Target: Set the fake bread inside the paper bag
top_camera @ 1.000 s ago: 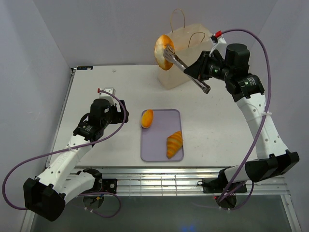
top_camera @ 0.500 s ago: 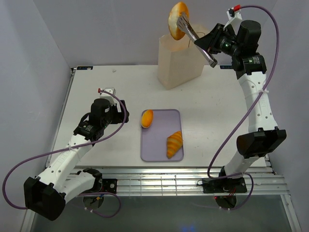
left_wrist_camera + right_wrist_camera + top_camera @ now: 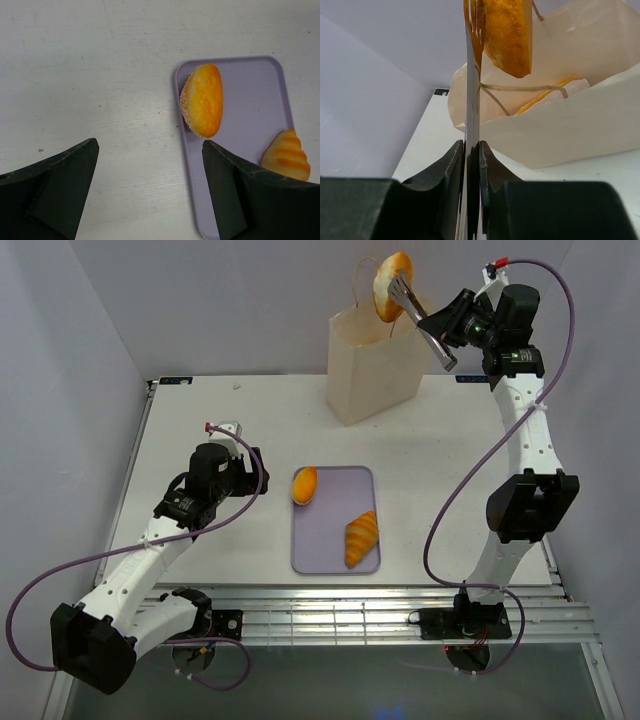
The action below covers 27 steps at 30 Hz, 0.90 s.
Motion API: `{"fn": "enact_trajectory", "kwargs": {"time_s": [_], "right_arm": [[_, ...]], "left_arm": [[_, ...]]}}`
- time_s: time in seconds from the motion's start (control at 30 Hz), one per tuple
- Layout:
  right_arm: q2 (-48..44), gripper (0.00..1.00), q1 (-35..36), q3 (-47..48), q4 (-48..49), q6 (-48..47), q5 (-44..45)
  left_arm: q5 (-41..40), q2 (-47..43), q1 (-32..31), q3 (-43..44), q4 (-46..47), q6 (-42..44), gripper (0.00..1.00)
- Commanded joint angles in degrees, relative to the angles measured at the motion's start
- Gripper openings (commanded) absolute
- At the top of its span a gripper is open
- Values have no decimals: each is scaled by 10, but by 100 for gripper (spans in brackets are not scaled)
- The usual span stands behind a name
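My right gripper (image 3: pixel 450 324) (image 3: pixel 472 146) is shut on metal tongs (image 3: pixel 424 318) (image 3: pixel 472 80), and the tongs pinch a golden round piece of fake bread (image 3: pixel 392 286) (image 3: pixel 508 35). This piece hangs above the open top of the cream paper bag (image 3: pixel 372 365) (image 3: pixel 565 130). Another orange bread (image 3: pixel 546 95) shows inside the bag. An oval roll (image 3: pixel 304 484) (image 3: pixel 202 100) and a croissant (image 3: pixel 362 538) (image 3: pixel 284 157) lie on the lilac tray (image 3: pixel 328 548) (image 3: pixel 250 115). My left gripper (image 3: pixel 243 466) (image 3: pixel 150 190) stands open above the table, just left of the tray.
The bag stands at the back of the white table (image 3: pixel 220 420), close to the rear wall. Its cord handles (image 3: pixel 520 88) loop across the opening. The right arm reaches high over the table's right side.
The right arm has carried the tongs and bread towards the rear wall and slightly rightwards, over the bag's mouth. The left arm has stayed still.
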Motion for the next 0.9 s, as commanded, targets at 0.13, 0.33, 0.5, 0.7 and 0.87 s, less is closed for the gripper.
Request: {"fn": "enact_trajectory", "kwargs": {"time_s": [0.13,0.33,0.5,0.7,0.87], "right_arm": [[23,18,-6,28,74,14,-34],[13,31,-6,23,70,14,-36],[-1,36,-34,11,71,14,-39],[-7,36,-42,10,72,21,-52],[-6,33,-43,20,78,29,-77]], "left_arm": [[7,4,-3,18,4,0,95],[9,5,-4,18,4,1,95],[11,6,-3,18,4,0,95],[7,7,-3,18,4,1,95],[7,10,-3,18,4,2,95]]}}
